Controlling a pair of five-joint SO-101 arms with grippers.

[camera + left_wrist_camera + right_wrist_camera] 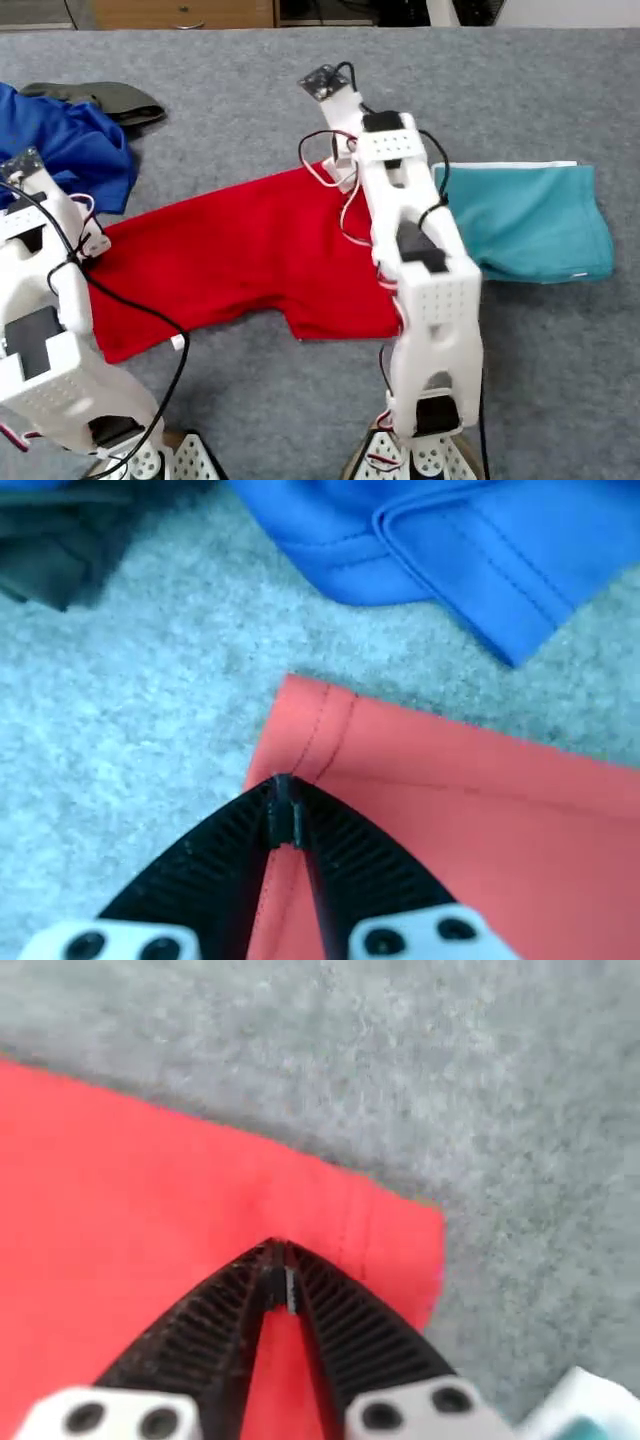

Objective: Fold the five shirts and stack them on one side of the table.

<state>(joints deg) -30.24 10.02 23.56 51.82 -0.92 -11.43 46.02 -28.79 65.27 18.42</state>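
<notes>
Across the grey table point(250, 100) the red shirt point(240, 250) lies spread in the middle, a folded teal shirt point(530, 220) beside its right end, a crumpled blue shirt point(70, 150) far left, and the left gripper point(283, 815) and right gripper point(280, 1275) each have their jaws clamped together on a red hem corner

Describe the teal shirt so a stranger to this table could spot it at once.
On the grey table, find the red shirt spread across the middle. Just beyond its end on the robot's right lies the teal shirt. It is a neat teal rectangle; the rumpled blue shirt and dark shirt lie on the opposite side.
</notes>
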